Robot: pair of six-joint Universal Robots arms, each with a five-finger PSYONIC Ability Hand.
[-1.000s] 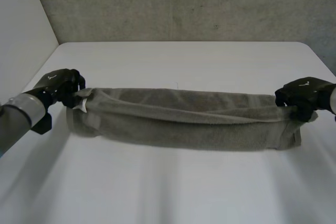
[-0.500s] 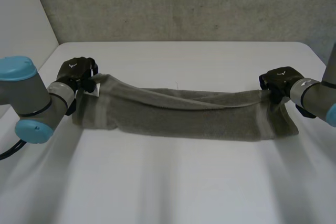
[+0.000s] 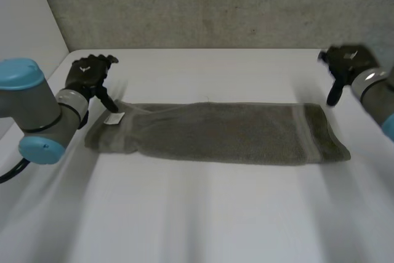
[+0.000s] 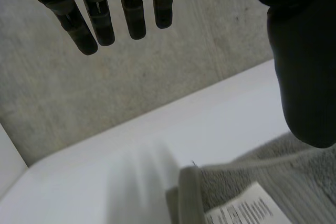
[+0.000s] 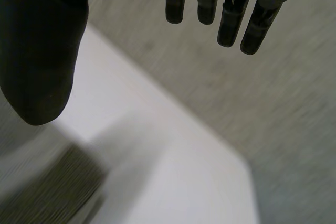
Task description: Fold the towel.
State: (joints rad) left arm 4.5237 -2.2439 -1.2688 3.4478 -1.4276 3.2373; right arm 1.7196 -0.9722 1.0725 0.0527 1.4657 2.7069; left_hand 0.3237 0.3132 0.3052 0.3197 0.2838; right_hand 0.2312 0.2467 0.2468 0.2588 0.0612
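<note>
The grey-brown towel [image 3: 221, 132] lies folded into a long band across the white table [image 3: 203, 214], with a white care label [image 3: 114, 118] at its left end. My left hand [image 3: 89, 75] hovers just above and behind that left end, fingers [image 4: 100, 22] straight and spread, holding nothing; the label [image 4: 247, 211] and towel corner [image 4: 294, 177] lie under its thumb. My right hand [image 3: 343, 66] is raised above and behind the towel's right end, fingers [image 5: 231, 19] straight and apart from the thumb, empty. The towel's right end [image 5: 52, 192] lies below that thumb.
A grey concrete wall [image 3: 215, 4] stands behind the table's far edge. A white side panel [image 3: 24, 29] rises at the left. My left arm's blue-capped joint [image 3: 24, 112] sits beside the towel's left end.
Both hands have let go of the towel's ends and lifted up and back, fingers now straight. The towel has dropped flat onto the table as a folded band.
</note>
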